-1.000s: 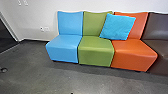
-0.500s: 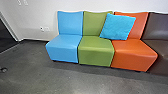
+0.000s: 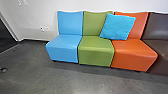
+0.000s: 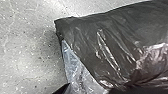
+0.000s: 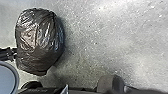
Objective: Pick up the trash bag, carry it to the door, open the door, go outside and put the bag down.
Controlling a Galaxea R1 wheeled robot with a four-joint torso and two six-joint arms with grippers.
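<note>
Trash bag point(image 5: 37, 37): black, shiny, bulky, over the speckled floor point(image 5: 105, 45); lifted or resting, can't tell. Dark end of what looks like the left gripper point(image 5: 13, 54) meets the bag's side; how it's closed, can't tell. Right gripper's state can't be told either.

Risks, all judged. Main one: slip. Slick film plus a full-looking load could slide out if the hold is only on a loose fold. Tear is next: thin plastic, taut creases, weight pulling on one spot; rip spills the contents. Pale see-through plastic point(image 4: 75, 67) shows beside the black film, could be a liner or an exposed part; may snag or open up if pulled. Bag is near the robot's dark lower body point(image 5: 50, 90), so a turn could swing it in, rub or drag it. Row of seats point(image 3: 96, 51) ahead, wheel point(image 3: 3, 70) at the left edge: clip hazard if the base turns too tight. At the door, reaching for the handle may jolt the bag or pinch it.

Brands, labels: none readable. Wall outlets point(image 3: 44, 29) carry no legible text.
</note>
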